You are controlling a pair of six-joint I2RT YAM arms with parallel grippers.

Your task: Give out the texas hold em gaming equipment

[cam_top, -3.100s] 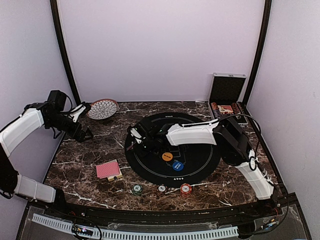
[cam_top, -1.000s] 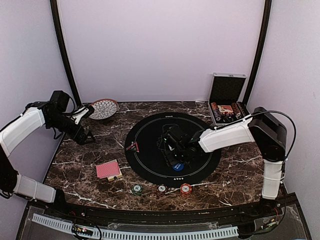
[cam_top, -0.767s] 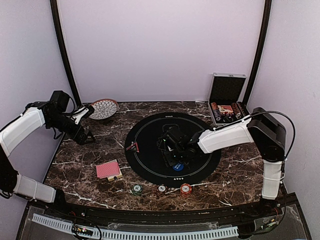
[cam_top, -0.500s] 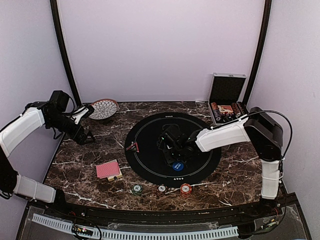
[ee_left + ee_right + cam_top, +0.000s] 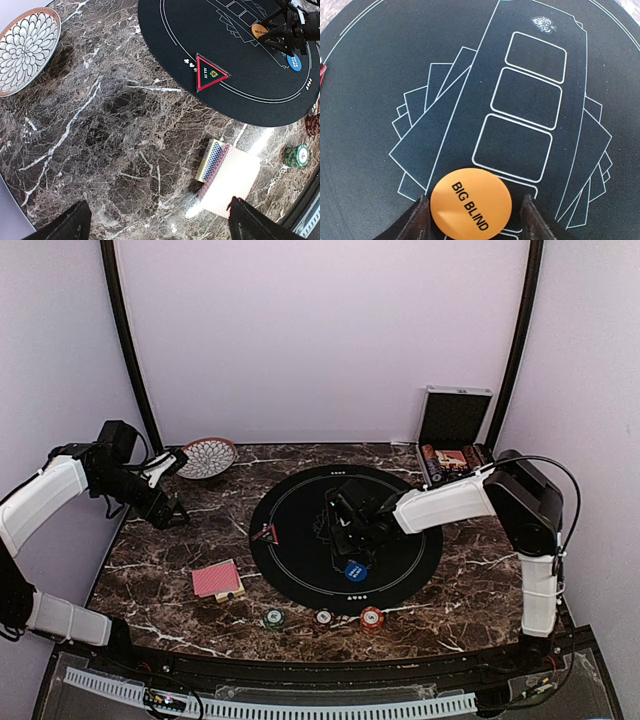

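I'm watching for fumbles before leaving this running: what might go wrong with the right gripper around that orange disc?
The BIG BLIND button lies flat on the black mat inside the open right gripper, so closing may just skid it or pinch the mat rather than lift it. The blue button sits close by, toward the near edge, and could get nudged.

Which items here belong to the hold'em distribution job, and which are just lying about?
Job: card deck, green chip, black chip, red chip, blue disc, orange BIG BLIND disc, ALL IN triangle, silver case.
Lying about: patterned bowl.
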